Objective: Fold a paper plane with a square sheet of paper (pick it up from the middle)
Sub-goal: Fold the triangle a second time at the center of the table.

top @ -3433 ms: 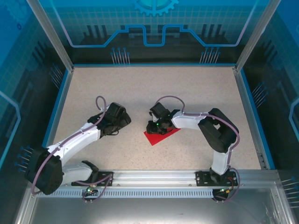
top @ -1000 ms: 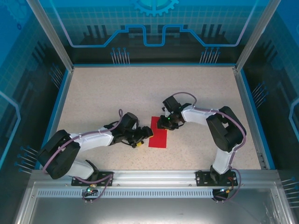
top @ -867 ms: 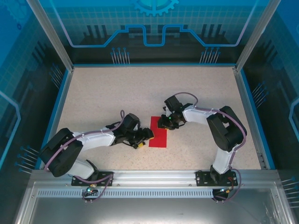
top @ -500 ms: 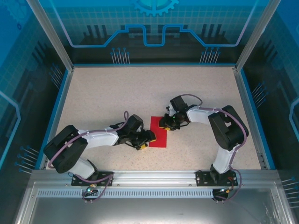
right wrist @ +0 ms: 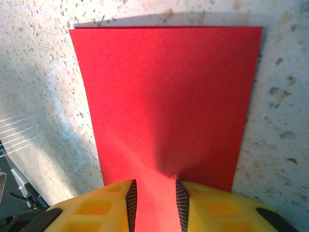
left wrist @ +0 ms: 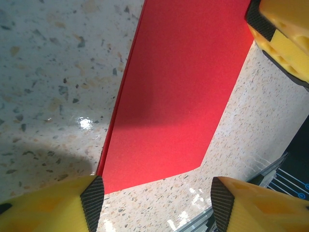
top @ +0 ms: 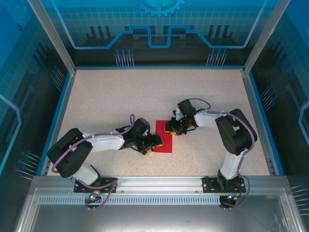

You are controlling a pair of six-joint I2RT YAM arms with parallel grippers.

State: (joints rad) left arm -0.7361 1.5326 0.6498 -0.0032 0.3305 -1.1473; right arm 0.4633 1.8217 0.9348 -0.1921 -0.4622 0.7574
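- The speckled table [top: 120, 96] carries both arms, which reach in toward each other so that their fingertips lie near one another at the middle.
- The right arm [top: 234, 133] bends in from its side, and the left arm [top: 96, 142] lies low and stretched out toward the same spot.
- The square sheet of paper [top: 164, 143] lies flat between the two sets of fingers. It is bright red and folded into a rectangle — the left wrist view shows a doubled edge along one long side.
- The left gripper [left wrist: 154, 203] sits low over one short end of the sheet with its yellow fingers [left wrist: 53, 208] spread wide.
  - That end's edge lies in the open gap between them.
  - One corner is just beside the finger at the left of that view, and the other finger stands apart from the paper, over bare table.
  - Nothing is clamped.
- The right gripper [right wrist: 155, 191] is at the opposite short end, with its fingers [right wrist: 96, 212] drawn narrow.
  - A strip of red runs up between the ribbed pads — they stand apart over the sheet at the middle of that edge.
  - The rest of the sheet stretches flat away from them.
- One yellow finger of the right gripper shows at the far corner of the left wrist view, touching the sheet's edge.
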